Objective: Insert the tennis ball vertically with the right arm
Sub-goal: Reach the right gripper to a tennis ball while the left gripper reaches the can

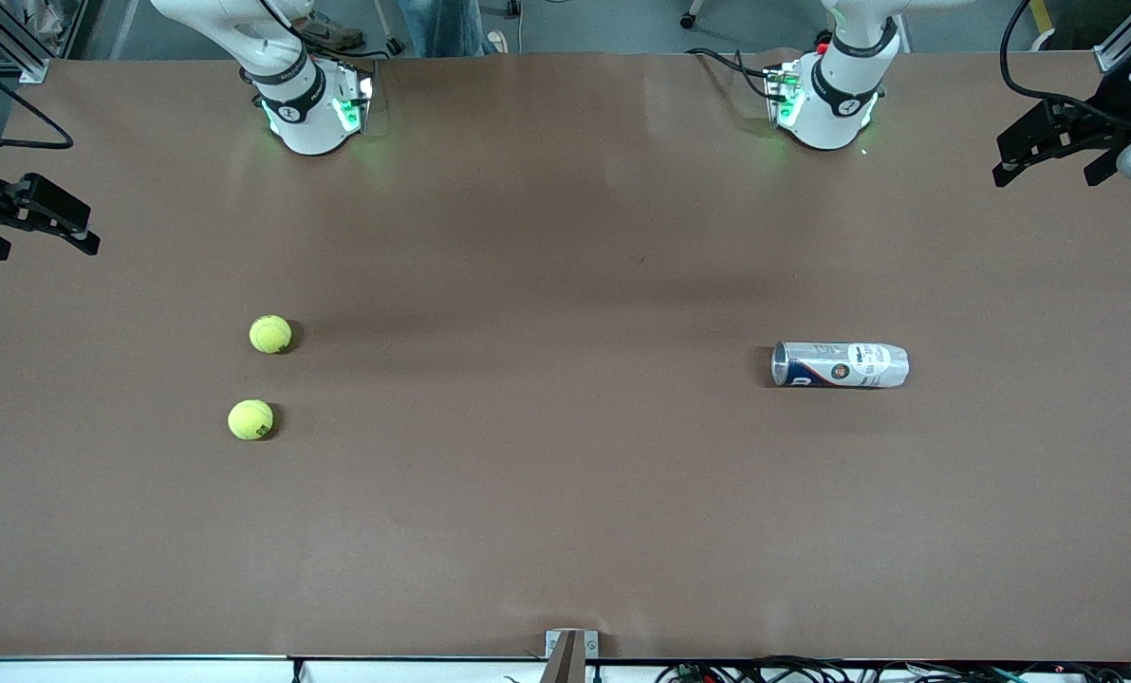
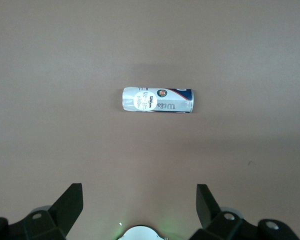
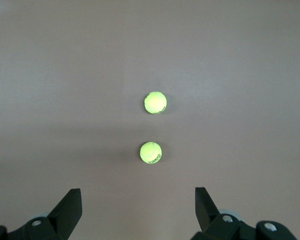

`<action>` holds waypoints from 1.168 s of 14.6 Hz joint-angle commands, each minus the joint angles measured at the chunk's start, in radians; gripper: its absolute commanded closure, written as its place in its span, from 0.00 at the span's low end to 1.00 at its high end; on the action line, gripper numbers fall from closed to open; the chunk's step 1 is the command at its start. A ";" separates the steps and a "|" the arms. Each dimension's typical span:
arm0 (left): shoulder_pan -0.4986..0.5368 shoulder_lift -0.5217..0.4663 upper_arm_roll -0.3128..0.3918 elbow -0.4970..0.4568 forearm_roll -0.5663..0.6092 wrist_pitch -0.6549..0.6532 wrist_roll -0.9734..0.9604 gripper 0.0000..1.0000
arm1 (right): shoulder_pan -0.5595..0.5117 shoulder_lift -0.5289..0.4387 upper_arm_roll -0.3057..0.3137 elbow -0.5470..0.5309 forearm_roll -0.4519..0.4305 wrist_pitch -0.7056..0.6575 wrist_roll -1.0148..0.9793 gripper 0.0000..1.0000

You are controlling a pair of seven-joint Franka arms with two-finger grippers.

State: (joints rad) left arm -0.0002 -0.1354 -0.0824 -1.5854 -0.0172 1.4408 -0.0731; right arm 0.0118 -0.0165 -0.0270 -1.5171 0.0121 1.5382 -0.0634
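Tennis balls, two of them, lay on the brown surface [image 1: 565, 531] toward the right arm's end. One tennis ball [image 1: 270, 334] sat farther from my front camera, the other ball [image 1: 250, 419] nearer to it, the pair apart and not touching. Through the right wrist camera I saw both at once.

The single ball can [image 1: 840, 365] lay on its side toward the left arm's end, well apart from the balls, its open mouth turned toward them. I judged it would have to stand upright before anything could go in vertically.

Both claws were up off the surface at the edges of the front view. The right claw [image 1: 39, 223] hung over the right arm's end with its fingers spread wide and nothing between them. The left claw [image 1: 1059, 152] hung over the left arm's end, likewise wide open and empty; I took that arm to be waiting.

I expected a ball to be light and springy, its felt giving good friction, though it would roll at a nudge. I would come straight down over one ball and close across its widest part, so it could not squirt out. The can looked thin-walled, clear and light, probably smooth and quick to roll or tip, so I would squeeze it only gently.

My count: two balls, one can, two claws.
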 commanded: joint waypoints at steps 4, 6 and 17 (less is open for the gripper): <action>-0.006 -0.013 -0.004 -0.008 0.017 0.001 -0.007 0.00 | -0.004 -0.003 0.004 -0.002 -0.012 -0.009 0.019 0.00; -0.006 -0.001 -0.004 -0.007 0.014 0.001 -0.008 0.00 | -0.007 0.001 0.004 -0.002 -0.011 -0.009 0.020 0.00; 0.006 0.105 -0.045 -0.154 0.084 0.180 -0.385 0.00 | 0.005 0.185 0.009 0.006 -0.011 0.037 0.010 0.00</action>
State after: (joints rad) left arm 0.0064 -0.0234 -0.0985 -1.6495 0.0184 1.5396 -0.3603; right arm 0.0242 0.1353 -0.0219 -1.5179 0.0122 1.5614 -0.0590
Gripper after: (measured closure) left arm 0.000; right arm 0.000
